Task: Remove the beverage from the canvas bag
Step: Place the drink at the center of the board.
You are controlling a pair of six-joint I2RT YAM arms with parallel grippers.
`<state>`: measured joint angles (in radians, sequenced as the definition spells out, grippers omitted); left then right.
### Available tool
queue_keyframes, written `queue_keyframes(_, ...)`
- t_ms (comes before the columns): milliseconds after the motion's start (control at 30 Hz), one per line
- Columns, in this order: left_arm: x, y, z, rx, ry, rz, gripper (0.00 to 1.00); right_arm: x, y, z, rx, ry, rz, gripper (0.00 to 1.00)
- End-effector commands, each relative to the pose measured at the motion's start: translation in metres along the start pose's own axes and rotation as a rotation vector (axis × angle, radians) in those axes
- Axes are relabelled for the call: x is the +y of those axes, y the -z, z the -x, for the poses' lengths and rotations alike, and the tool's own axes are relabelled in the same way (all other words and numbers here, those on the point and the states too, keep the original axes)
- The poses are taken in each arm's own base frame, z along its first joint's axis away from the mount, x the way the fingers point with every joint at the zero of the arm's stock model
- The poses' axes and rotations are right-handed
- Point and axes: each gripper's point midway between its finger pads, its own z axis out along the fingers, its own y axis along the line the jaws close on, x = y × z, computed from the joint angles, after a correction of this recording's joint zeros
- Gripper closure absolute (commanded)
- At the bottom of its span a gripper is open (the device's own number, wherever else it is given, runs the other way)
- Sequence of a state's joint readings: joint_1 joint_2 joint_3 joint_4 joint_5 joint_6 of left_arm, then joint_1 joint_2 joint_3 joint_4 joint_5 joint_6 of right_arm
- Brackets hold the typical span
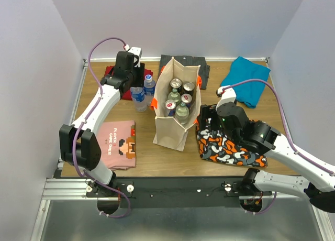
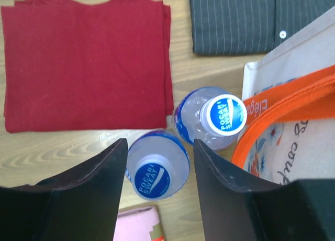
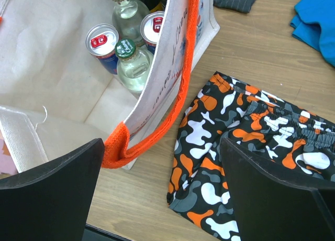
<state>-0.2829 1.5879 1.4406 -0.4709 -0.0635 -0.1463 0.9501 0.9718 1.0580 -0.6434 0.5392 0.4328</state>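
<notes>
On the wooden desk point(image 1: 172, 160), the canvas bag point(image 1: 170, 128) is standing upright at the middle, and only the overhead view is showing it whole. The left wrist view alone is showing us the left pincer point(image 2: 159, 142) partly spread, straddling a beverage bottle point(image 2: 152, 175) standing just outside the bag. The right wrist view is showing cans and bottles point(image 3: 125, 52) sitting inside the bag. The right pincer point(image 3: 161, 141) is gaping wide above its orange handle point(image 3: 172, 110).
</notes>
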Motion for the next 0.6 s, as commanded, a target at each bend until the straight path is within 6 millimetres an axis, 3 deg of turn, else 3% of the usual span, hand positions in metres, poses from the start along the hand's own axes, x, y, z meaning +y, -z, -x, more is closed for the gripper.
queue_keyframes(0,0.002,0.013,0.030,-0.094,0.009,0.006,0.32,-0.006,-0.002,-0.002,-0.006,0.024,-0.037,0.00)
queue_keyframes(100,0.002,0.021,0.035,-0.110,0.014,0.006,0.25,-0.006,-0.001,-0.001,-0.010,0.020,-0.035,0.00)
queue_keyframes(200,0.003,0.029,0.039,-0.126,0.030,0.011,0.01,-0.007,-0.001,-0.001,-0.011,0.018,-0.040,0.00)
queue_keyframes(333,0.003,0.043,0.042,-0.133,0.037,0.009,0.01,-0.008,0.001,0.001,-0.018,0.012,-0.043,0.00)
queue_keyframes(500,0.001,0.080,0.053,-0.187,0.042,-0.015,0.01,-0.008,0.001,-0.002,-0.007,0.005,-0.040,0.00)
queue_keyframes(567,-0.010,0.095,0.057,-0.183,0.021,-0.072,0.01,-0.008,0.001,-0.005,0.004,0.003,-0.038,0.00)
